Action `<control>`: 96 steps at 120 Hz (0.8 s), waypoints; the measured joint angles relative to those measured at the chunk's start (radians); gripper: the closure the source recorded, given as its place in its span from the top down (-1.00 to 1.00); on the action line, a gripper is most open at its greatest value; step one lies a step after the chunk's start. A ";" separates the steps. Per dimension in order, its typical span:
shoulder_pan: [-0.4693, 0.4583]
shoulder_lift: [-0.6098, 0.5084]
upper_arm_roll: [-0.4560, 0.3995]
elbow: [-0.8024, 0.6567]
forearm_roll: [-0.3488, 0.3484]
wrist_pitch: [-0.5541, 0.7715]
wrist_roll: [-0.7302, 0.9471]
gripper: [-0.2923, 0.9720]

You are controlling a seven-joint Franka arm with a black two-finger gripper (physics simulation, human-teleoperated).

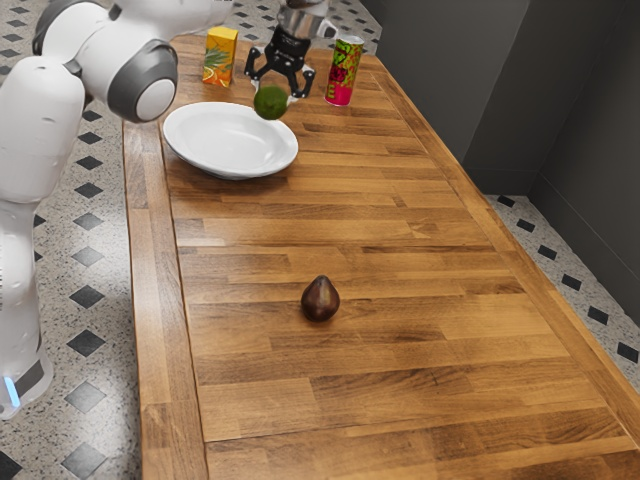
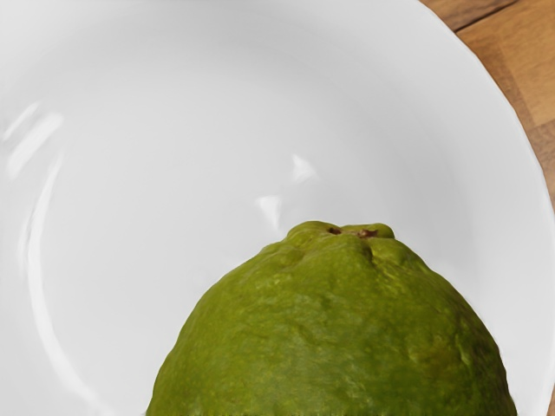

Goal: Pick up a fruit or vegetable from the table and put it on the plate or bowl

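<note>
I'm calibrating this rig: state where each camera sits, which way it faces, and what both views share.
Exterior view: raised at the arm's side, looking down along the wooden table toward the juice carton and can; the white arm and black gripper show.
Wrist view: on the hand, facing down onto the white plate, the gripped lime just beneath.
Shared: the lime and the white plate.
</note>
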 joint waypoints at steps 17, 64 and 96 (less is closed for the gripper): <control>0.002 0.003 0.003 -0.068 0.000 0.054 -0.001 -0.28; 0.022 0.008 0.023 -0.142 0.002 0.209 -0.010 -0.28; 0.024 0.008 0.023 -0.143 -0.013 0.236 -0.013 0.35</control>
